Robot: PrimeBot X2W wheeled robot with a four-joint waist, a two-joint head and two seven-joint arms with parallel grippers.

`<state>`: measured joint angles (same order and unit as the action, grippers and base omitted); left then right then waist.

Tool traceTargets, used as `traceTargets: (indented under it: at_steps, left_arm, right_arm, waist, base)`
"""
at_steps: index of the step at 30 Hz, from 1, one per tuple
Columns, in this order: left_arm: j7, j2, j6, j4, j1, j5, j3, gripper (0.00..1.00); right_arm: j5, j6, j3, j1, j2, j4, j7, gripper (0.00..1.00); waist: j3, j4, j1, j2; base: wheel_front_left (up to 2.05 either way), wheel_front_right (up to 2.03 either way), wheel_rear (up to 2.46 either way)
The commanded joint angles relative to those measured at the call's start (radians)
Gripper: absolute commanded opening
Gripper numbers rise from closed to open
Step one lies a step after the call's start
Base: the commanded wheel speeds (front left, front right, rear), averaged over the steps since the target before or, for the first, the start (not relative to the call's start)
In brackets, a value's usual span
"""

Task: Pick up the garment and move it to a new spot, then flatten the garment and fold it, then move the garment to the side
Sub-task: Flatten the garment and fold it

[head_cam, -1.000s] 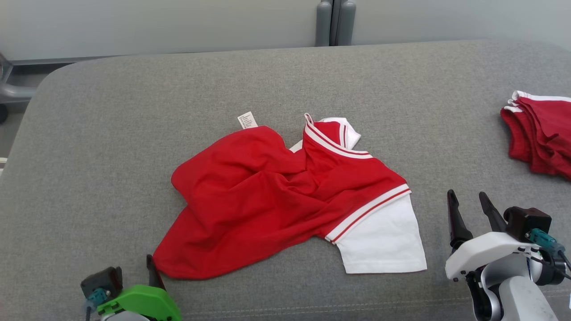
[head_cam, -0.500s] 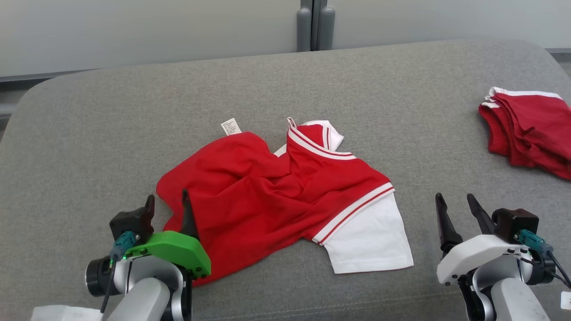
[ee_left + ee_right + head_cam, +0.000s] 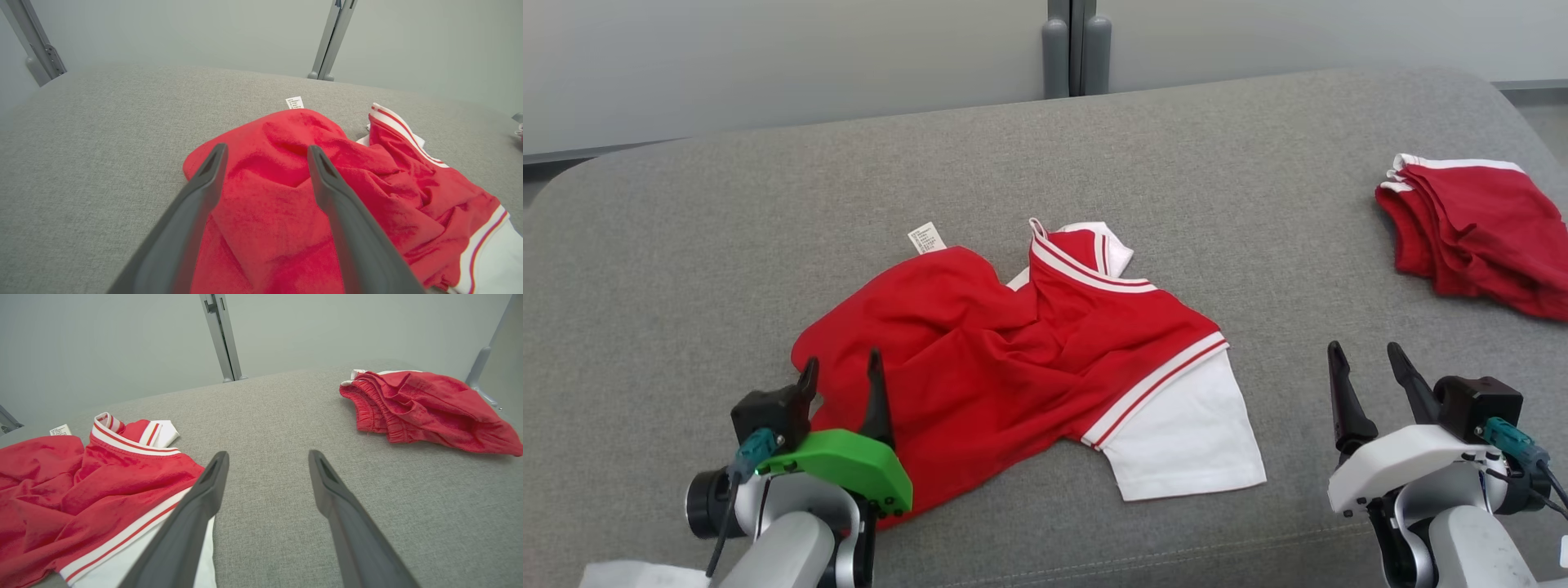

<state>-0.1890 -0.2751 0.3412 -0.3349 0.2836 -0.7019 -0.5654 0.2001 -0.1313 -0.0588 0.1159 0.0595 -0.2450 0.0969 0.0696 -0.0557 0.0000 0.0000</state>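
Crumpled red cloth garment with white striped trim (image 3: 1013,351) at the middle of the grey woven cushion surface (image 3: 1217,139), unfolded, bunched into ridges. Small white care label (image 3: 926,238) poking out past its far-left edge. Flat white short sleeve (image 3: 1184,433) at its near right, hem close to the near edge of the surface.

Open grey room left of the garment, far of it, and to its right as far as the folded pile. Folded red cloth pile with white trim (image 3: 1478,237) at far right, well apart from the garment, by the right edge.

Left gripper (image 3: 841,363), green-shelled, over the garment's near-left edge, fingers spread, nothing grasped; contact with the cloth unclear. Right gripper (image 3: 1364,349), white-shelled, at near right over bare surface, fingers spread, empty, near the sleeve.

Rounded corners on the surface, far left and far right. Behind: plain pale grey wall (image 3: 768,65), grey upright post (image 3: 1070,49) at the middle of the far edge.
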Motion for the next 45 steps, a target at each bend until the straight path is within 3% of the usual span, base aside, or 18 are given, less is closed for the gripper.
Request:
traceTargets:
  at_steps: [1,6,16,19,27,29,30,31,32,41,45]
  left_arm:
    - [0.006,-0.010,-0.009,-0.007,0.032,0.005,-0.003,1.00]
    - [0.085,-0.018,-0.070,-0.073,0.148,0.038,-0.057,1.00]
    - [0.316,0.016,-0.250,-0.295,0.410,0.106,-0.220,1.00]
    - [0.359,0.017,-0.278,-0.354,0.451,0.114,-0.241,1.00]
    - [0.383,0.015,-0.299,-0.462,0.502,0.119,-0.259,1.00]
    - [0.386,0.021,-0.303,-0.491,0.512,0.124,-0.264,0.80]
    - [0.382,0.024,-0.302,-0.505,0.516,0.124,-0.264,0.40]
    - [0.381,0.025,-0.301,-0.518,0.520,0.122,-0.264,0.27]
    - [0.374,0.026,-0.300,-0.531,0.526,0.124,-0.264,0.00]
    - [0.210,0.024,-0.208,-0.589,0.629,0.145,-0.215,0.00]
    - [0.140,0.017,-0.202,-0.597,0.685,0.127,-0.179,0.00]
  right_arm:
    - [-0.003,0.001,0.001,0.000,0.002,0.008,-0.005,1.00]
    - [-0.001,0.001,0.031,0.023,0.003,0.022,-0.014,1.00]
    - [0.019,0.001,0.089,0.077,0.019,0.024,-0.010,1.00]
    - [0.022,0.001,0.091,0.084,0.020,0.018,-0.005,1.00]
    - [0.027,0.001,0.094,0.099,0.018,0.004,0.013,1.00]
    - [0.029,0.001,0.095,0.101,0.017,0.001,0.016,1.00]
    - [0.029,0.001,0.095,0.103,0.016,-0.001,0.018,1.00]
    - [0.029,0.001,0.095,0.107,0.015,-0.003,0.021,1.00]
    - [0.029,0.001,0.096,0.111,0.014,-0.005,0.022,1.00]
    - [0.030,0.001,0.102,0.135,0.009,-0.020,0.035,1.00]
    - [0.030,0.001,0.108,0.144,0.008,-0.026,0.039,1.00]
  waist:
    - [0.008,-0.006,0.0000,0.0000]
    - [0.041,-0.037,0.0000,0.0000]
    - [0.128,-0.136,0.0000,0.0000]
    - [0.149,-0.161,0.0000,0.0000]
    - [0.180,-0.193,0.0000,0.0000]
    - [0.188,-0.196,0.0000,0.0000]
    - [0.191,-0.197,0.0000,0.0000]
    - [0.194,-0.197,0.0000,0.0000]
    - [0.197,-0.197,0.0000,0.0000]
    - [0.218,-0.180,0.0000,0.0000]
    - [0.229,-0.180,0.0000,0.0000]
  base:
    - [0.00,0.00,0.00]
    - [0.00,0.00,0.00]
    - [0.00,0.00,0.00]
    - [0.00,0.00,0.00]
    - [0.00,0.00,0.00]
    - [0.00,0.00,0.00]
    - [0.00,0.00,0.00]
    - [0.00,0.00,0.00]
    - [0.00,0.00,0.00]
    - [0.00,0.00,0.00]
    - [0.00,0.00,0.00]
